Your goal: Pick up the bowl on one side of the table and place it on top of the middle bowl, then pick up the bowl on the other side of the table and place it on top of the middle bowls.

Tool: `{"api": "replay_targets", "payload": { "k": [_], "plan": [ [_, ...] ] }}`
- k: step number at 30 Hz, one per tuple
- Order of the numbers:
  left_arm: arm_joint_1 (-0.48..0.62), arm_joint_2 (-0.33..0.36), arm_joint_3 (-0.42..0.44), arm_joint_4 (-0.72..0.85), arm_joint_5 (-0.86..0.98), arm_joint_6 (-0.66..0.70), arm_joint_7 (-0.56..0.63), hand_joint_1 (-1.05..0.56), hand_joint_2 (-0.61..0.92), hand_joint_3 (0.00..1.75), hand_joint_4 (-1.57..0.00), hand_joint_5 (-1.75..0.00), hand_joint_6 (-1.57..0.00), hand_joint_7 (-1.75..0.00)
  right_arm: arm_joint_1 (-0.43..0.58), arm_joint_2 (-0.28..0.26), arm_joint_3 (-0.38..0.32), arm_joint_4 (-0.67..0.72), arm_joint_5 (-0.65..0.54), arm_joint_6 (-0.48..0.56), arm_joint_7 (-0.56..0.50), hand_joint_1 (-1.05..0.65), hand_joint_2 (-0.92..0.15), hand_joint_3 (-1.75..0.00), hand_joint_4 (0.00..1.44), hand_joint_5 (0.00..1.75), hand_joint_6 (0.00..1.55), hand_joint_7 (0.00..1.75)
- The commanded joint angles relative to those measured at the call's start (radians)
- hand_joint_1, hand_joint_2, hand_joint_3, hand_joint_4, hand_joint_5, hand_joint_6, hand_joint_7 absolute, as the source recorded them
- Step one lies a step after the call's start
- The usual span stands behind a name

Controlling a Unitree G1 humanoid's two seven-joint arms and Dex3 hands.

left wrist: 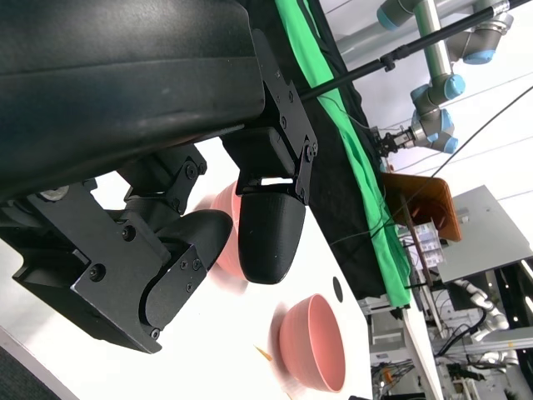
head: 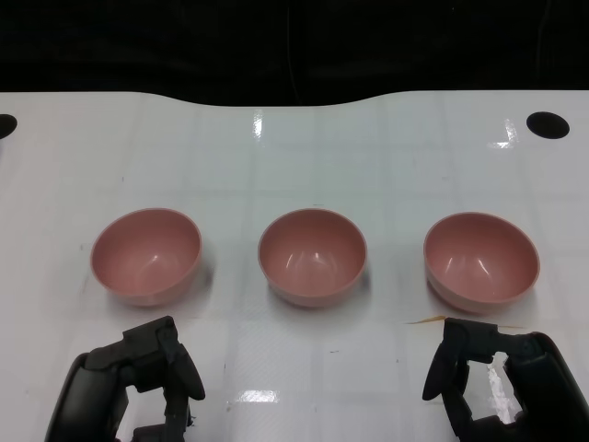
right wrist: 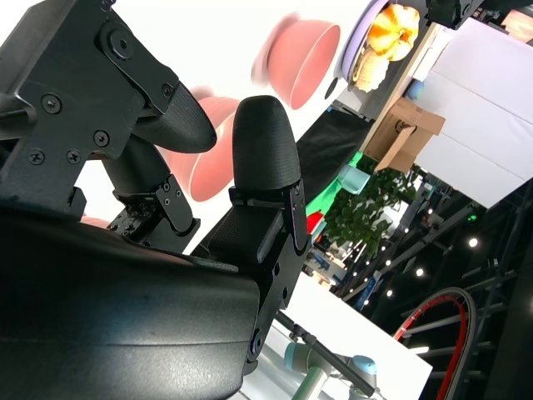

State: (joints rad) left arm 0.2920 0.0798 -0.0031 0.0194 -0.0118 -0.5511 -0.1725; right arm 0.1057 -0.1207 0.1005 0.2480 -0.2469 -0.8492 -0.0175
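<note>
Three pink bowls stand in a row on the white table (head: 304,166): the left bowl (head: 145,255), the middle bowl (head: 312,255) and the right bowl (head: 480,260), all upright, empty and apart. My left hand (head: 133,382) hovers at the table's near edge, in front of the left bowl, holding nothing. My right hand (head: 502,382) sits in front of the right bowl, fingers apart and empty. In the left wrist view the fingers (left wrist: 268,229) half hide one bowl, and the right bowl (left wrist: 312,342) shows beyond. The right wrist view shows the left bowl (right wrist: 308,54) past the fingers (right wrist: 265,146).
A black hole (head: 548,124) marks the far right of the table, another the far left (head: 5,124). A small orange mark (head: 423,319) lies just before the right bowl. A dark backdrop runs behind the far edge.
</note>
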Motion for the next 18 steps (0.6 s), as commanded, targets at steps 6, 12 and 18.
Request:
{"api": "replay_targets", "payload": {
  "k": [6, 12, 18],
  "plan": [
    [0.006, 0.013, 0.005, -0.013, 0.0, 0.006, 0.002, -0.03, 0.31, 1.55, -0.93, -1.75, -0.85, -1.63, -0.006, -0.012, -0.005, 0.003, 0.003, -0.015, -0.003, -0.07, -0.07, -1.75, 0.98, 1.72, 0.93, 1.38],
    [0.006, 0.013, 0.006, -0.014, -0.001, 0.005, 0.002, -0.03, 0.31, 1.55, -0.93, -1.75, -0.85, -1.63, -0.002, -0.011, -0.004, -0.005, 0.0, -0.005, -0.003, -0.07, -0.07, -1.75, 0.98, 1.71, 0.93, 1.38],
    [0.005, 0.013, 0.006, -0.014, -0.001, 0.005, 0.002, -0.02, 0.31, 1.55, -0.94, -1.75, -0.85, -1.63, -0.002, -0.012, -0.008, -0.007, -0.008, -0.002, -0.008, -0.07, -0.08, -1.75, 0.98, 1.71, 0.92, 1.38]
  ]
}}
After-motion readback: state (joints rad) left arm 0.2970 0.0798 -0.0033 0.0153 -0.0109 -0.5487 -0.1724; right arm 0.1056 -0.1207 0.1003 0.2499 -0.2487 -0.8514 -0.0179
